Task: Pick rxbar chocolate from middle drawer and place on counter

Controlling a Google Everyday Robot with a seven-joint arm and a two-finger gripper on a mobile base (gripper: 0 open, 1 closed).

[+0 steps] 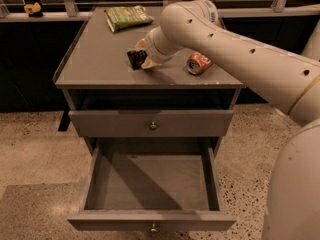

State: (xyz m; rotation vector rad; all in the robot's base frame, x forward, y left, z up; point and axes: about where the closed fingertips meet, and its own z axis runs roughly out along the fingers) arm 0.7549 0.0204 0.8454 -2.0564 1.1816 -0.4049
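My gripper [139, 59] is over the middle of the counter [95, 59], low, just above its top. It is shut on the rxbar chocolate [135, 59], a small black bar that sticks out to the left of the fingers. Whether the bar touches the counter I cannot tell. The middle drawer [150, 184] is pulled wide open below and its inside shows only bare grey floor. Its knob [153, 228] is at the bottom edge of the view.
A green snack bag [127, 17] lies at the counter's back left. A red soda can [199, 63] lies on its side right of the gripper. The drawer above [150, 124] is closed. My white arm [240, 54] crosses the counter's right side. Speckled floor surrounds the cabinet.
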